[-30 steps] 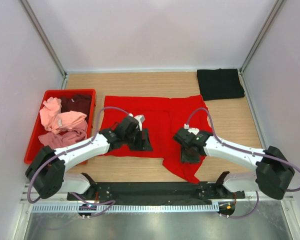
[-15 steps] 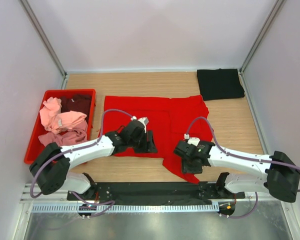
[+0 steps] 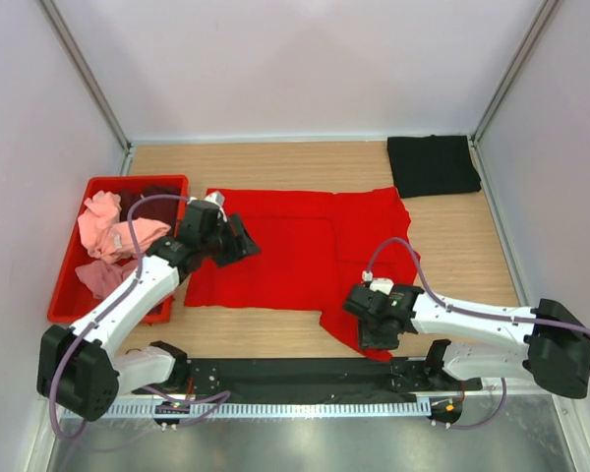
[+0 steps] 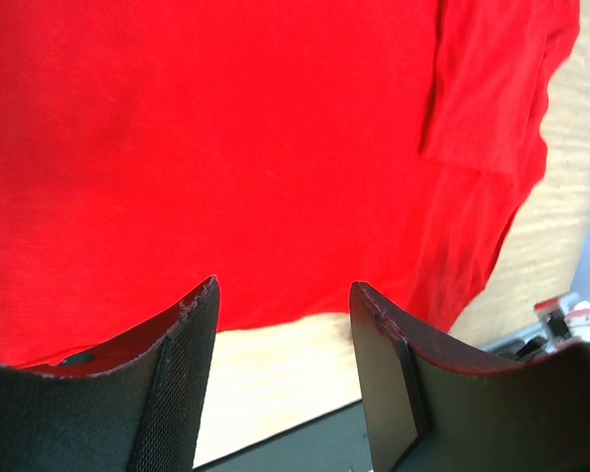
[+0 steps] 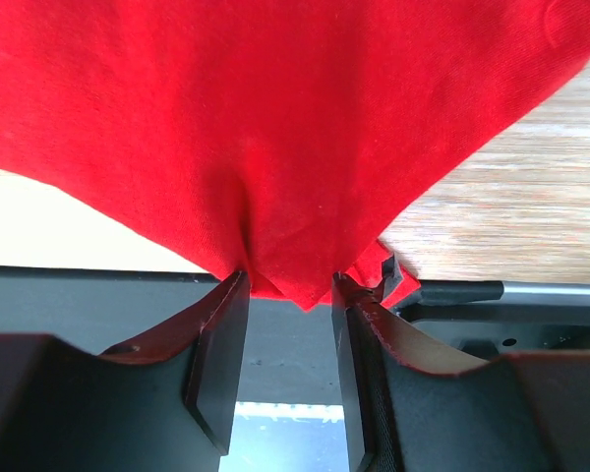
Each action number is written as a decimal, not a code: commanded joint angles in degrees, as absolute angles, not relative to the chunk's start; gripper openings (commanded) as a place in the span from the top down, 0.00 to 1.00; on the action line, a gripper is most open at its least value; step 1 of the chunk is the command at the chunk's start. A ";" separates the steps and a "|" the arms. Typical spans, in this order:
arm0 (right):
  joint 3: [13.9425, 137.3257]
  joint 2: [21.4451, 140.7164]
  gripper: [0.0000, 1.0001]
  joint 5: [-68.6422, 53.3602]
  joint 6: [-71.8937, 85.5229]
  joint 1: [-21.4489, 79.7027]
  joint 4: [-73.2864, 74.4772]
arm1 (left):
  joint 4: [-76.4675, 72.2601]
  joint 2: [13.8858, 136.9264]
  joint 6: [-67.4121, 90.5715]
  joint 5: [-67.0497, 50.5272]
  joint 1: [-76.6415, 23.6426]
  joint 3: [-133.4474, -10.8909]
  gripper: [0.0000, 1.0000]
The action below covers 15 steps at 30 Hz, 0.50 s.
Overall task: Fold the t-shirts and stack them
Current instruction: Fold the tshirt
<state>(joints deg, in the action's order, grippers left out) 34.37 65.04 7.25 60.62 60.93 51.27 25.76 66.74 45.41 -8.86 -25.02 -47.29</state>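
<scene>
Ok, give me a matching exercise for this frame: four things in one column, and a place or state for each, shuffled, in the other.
Things:
1. black shirt
2. left pincer
3. right pincer
4. crate

Places or states:
A. open, above the red shirt
B. at the left, holding pink shirts
C. folded, lying far right
D. open at the red shirt's near corner

Pairs: 1-C, 2-A, 3-D, 4-B
</scene>
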 commanded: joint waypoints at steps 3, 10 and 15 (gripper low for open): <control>32.52 66.18 0.53 6.07 61.44 61.61 48.17 | 32.61 63.81 40.61 -7.82 -19.88 -52.21 0.42; 31.64 70.84 0.48 4.84 61.61 63.37 43.77 | 33.75 63.02 39.82 -8.09 -17.05 -53.26 0.42; 31.82 72.07 0.48 4.04 61.17 63.46 41.75 | 33.93 63.72 39.73 -8.09 -17.05 -52.74 0.42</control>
